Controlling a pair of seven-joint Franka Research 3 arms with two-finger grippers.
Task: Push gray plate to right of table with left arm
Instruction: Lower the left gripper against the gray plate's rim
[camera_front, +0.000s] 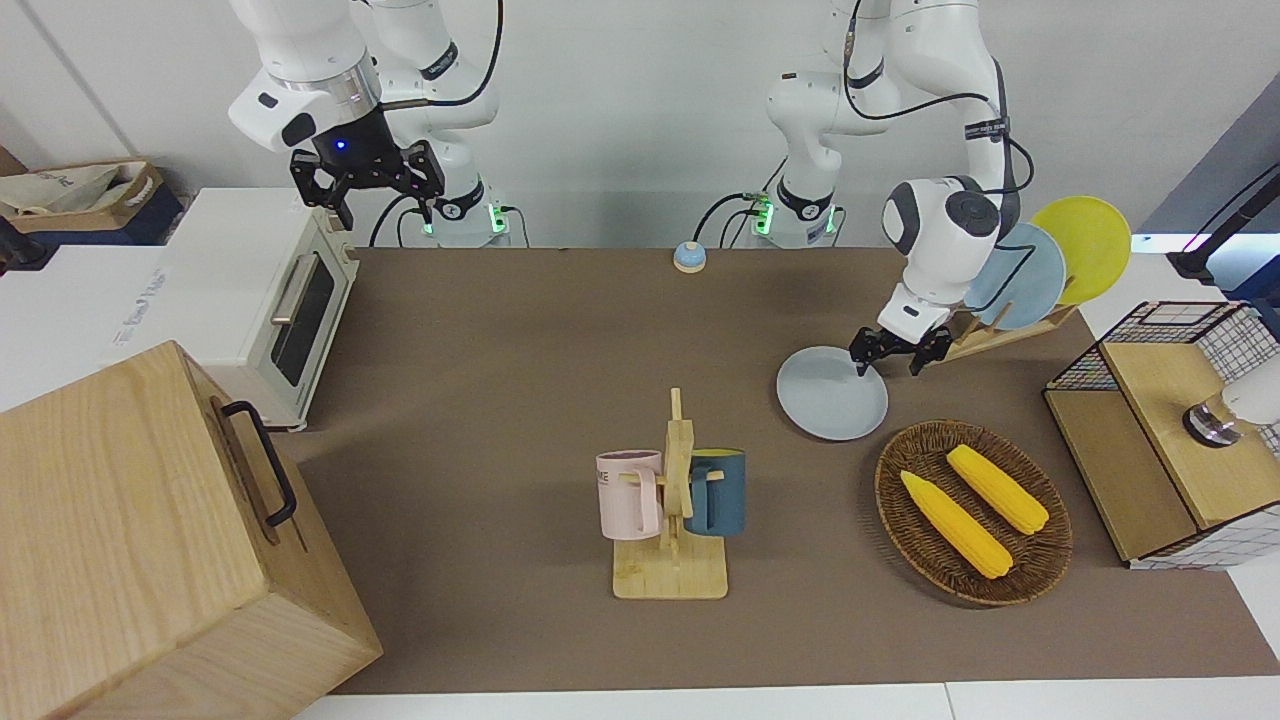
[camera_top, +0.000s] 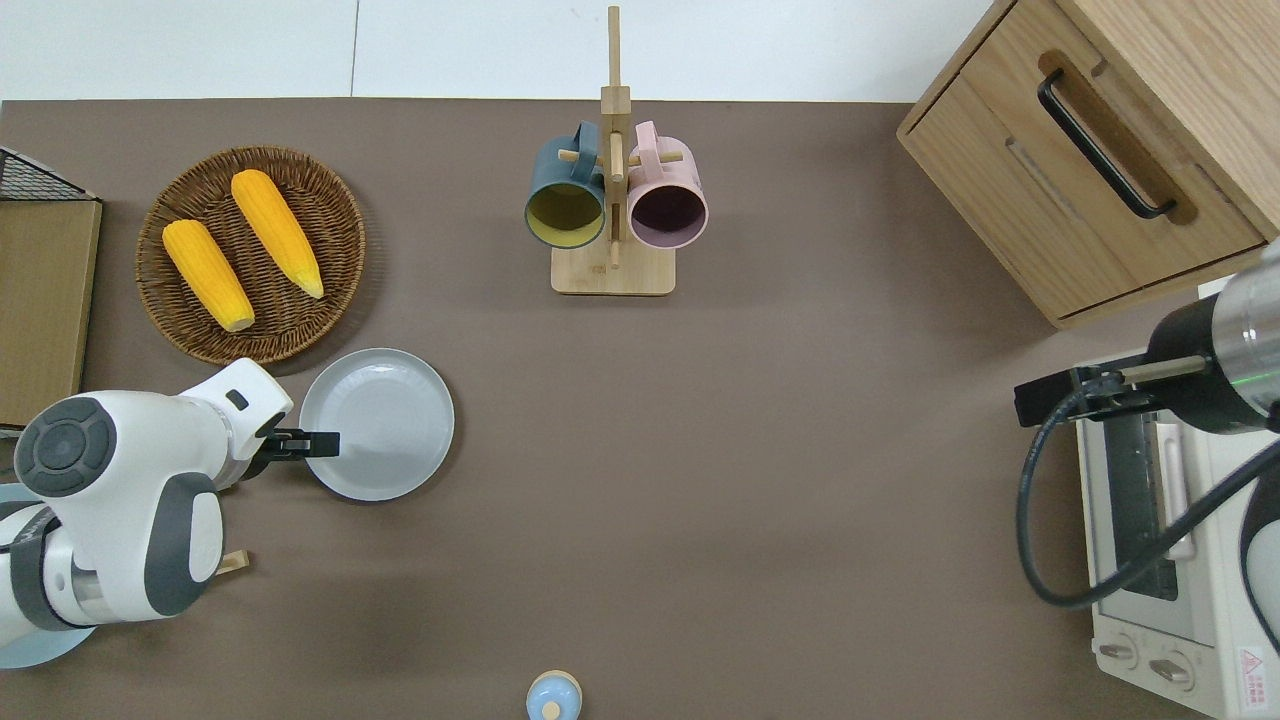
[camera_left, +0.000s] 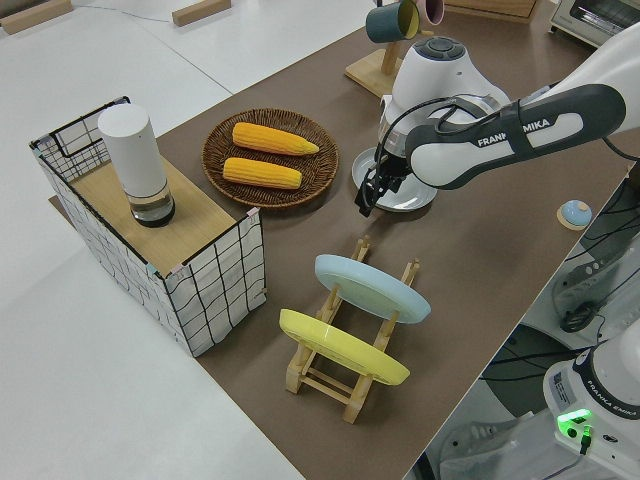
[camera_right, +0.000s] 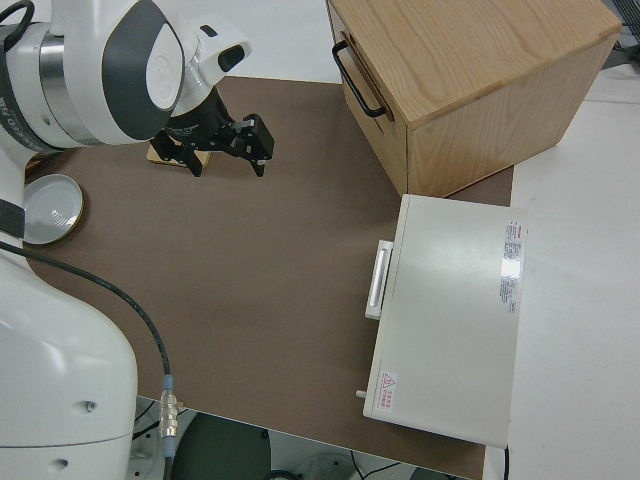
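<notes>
Gray plate: flat on the table, lower left of the overhead frame, just beside the wicker basket of corn. My left end effector: low over the plate's rim, fingers wide apart, gripping nothing. My right arm: parked.

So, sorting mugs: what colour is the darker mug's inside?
Yellow-olive inside the dark blue mug, clearest in the overhead view.

A wicker basket holds two corn cobs; a mug tree carries a dark blue mug and a pink mug; a white toaster oven sits beside a wooden cabinet
</notes>
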